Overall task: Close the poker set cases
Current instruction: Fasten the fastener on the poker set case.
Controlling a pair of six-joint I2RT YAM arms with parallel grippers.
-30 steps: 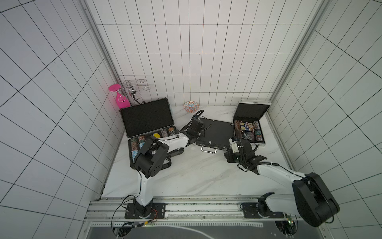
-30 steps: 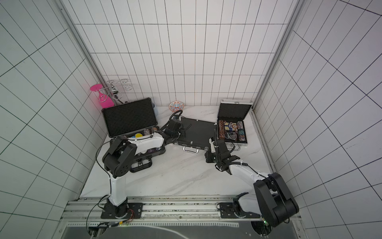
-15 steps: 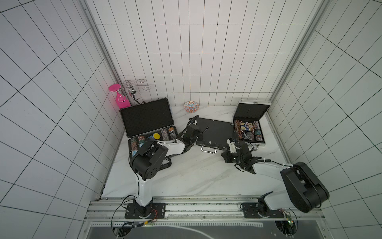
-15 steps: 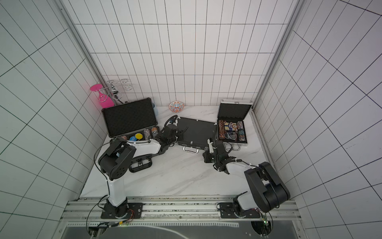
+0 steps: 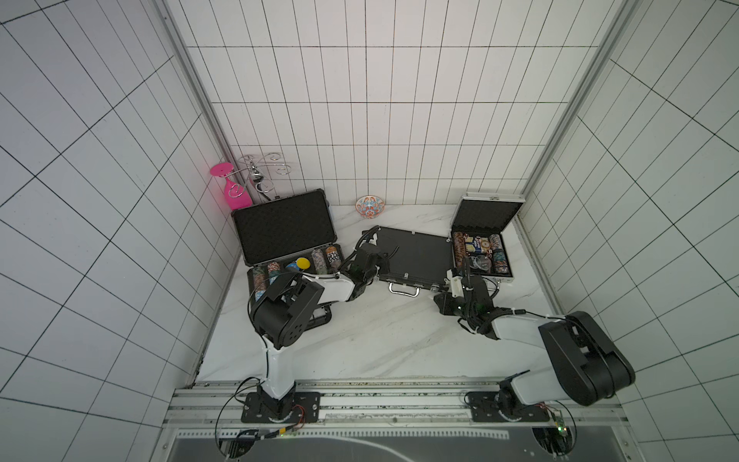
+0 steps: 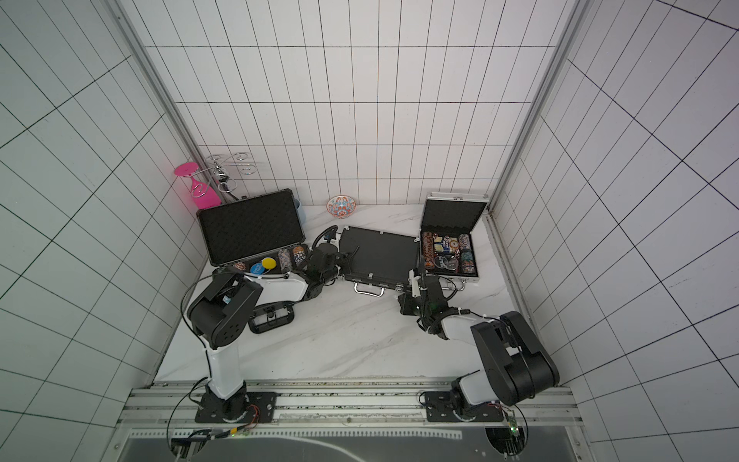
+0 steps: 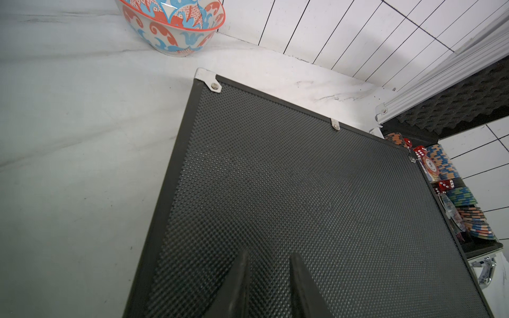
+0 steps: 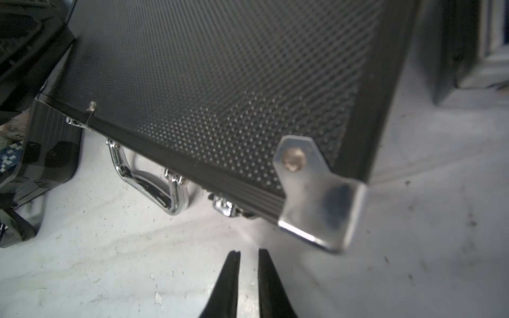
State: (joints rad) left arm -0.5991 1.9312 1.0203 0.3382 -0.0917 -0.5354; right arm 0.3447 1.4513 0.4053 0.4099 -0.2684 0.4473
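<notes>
Overhead, we look down on a white marble tabletop [image 5: 360, 340] walled in by white tile, with 3 cases in a row. At the left, the large ribbed black case [image 5: 286, 234] stands open, its foam-lined lid upright and rows of poker chips [image 5: 320, 260] showing in its base. At the right, the small silver case [image 5: 490, 212] is also open, lid raised, with chips and red dice [image 7: 444, 185] inside. Between them the medium black case [image 5: 416, 256] lies shut and flat, its chrome handle [image 8: 148, 179] facing the arms. The left gripper [image 7: 268, 257] hovers low over that case's dimpled lid near its left edge, jaws a narrow gap apart and holding nothing; we cannot tell if they touch the lid. The right gripper [image 8: 248, 252] sits over bare marble just off the case's front right silver corner plate [image 8: 316, 198], jaws almost together with only a slit between, empty. A patterned orange and blue bowl [image 5: 370, 207] rests by the back wall, and a pink glass [image 5: 234, 192], base uppermost, sits on a wire rack [image 5: 264, 170] in the far left corner.
</notes>
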